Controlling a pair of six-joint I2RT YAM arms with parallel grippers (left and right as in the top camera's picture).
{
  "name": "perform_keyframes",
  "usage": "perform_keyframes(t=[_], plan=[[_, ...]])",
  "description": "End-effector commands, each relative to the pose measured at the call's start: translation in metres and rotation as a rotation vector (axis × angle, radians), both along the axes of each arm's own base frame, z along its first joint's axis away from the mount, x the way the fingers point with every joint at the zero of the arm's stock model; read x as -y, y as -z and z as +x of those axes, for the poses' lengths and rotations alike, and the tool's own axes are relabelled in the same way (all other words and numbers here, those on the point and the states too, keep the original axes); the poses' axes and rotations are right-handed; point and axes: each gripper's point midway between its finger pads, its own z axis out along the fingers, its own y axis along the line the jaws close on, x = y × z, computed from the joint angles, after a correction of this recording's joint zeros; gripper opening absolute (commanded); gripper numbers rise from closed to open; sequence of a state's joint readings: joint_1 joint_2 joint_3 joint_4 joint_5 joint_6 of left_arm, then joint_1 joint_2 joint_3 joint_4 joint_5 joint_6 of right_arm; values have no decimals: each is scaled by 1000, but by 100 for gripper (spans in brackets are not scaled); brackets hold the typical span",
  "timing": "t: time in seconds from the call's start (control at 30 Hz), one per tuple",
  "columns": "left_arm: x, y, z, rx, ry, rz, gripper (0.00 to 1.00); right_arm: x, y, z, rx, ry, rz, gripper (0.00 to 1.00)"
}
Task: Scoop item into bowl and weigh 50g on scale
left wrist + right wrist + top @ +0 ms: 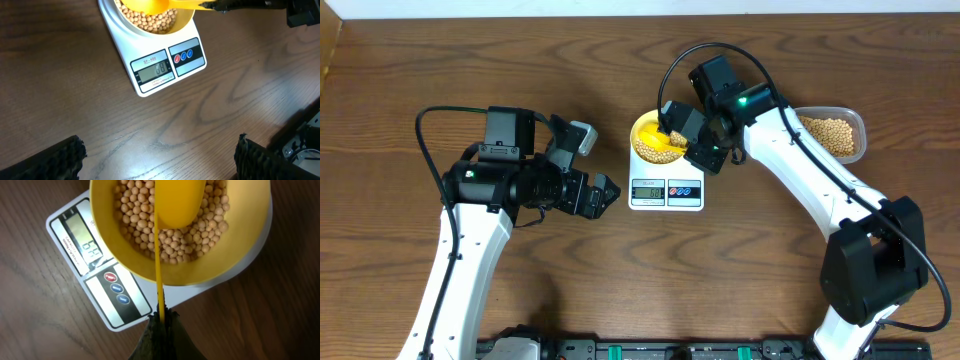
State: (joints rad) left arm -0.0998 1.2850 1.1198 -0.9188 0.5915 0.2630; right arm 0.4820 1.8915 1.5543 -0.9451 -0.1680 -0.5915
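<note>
The scale (160,60) carries the label "SF-400" above its display; the lit digits read about 68, and a red and two blue buttons sit to its right. The bowl (245,245) stands on the far part of the scale, its rim overhanging the platform edge, with beans (185,240) heaped inside. The right gripper (161,317) is clamped narrow on the thin handle of a yellow scoop (180,200), whose cup hangs over the beans. A clear tub (832,135) of beans lies to the right, apart from the scale. The left gripper (159,157) is spread wide and holds nothing, left of the scale over bare table (400,60).
</note>
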Motion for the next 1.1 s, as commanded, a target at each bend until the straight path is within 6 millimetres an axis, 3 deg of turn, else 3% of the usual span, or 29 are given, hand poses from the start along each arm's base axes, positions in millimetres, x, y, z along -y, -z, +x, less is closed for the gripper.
perform_keyframes(t=[0.0, 0.27, 0.53, 0.83, 0.97, 1.07], plan=[[-3, 4, 0, -8, -4, 11, 98, -5, 4, -5, -29, -19, 25, 1], [-3, 4, 0, -8, -4, 11, 98, -9, -1, -7, -87, 8, 130, 1], [-3, 4, 0, -8, -4, 11, 98, 5, -3, 2, -115, 85, 171, 1], [-3, 4, 0, -8, -4, 11, 98, 5, -16, 4, -206, 158, 336, 1], [-3, 4, 0, -8, -4, 11, 98, 12, -14, 9, -188, 173, 318, 1], [-3, 4, 0, -8, -4, 11, 98, 27, -4, 23, -90, 200, 183, 1]])
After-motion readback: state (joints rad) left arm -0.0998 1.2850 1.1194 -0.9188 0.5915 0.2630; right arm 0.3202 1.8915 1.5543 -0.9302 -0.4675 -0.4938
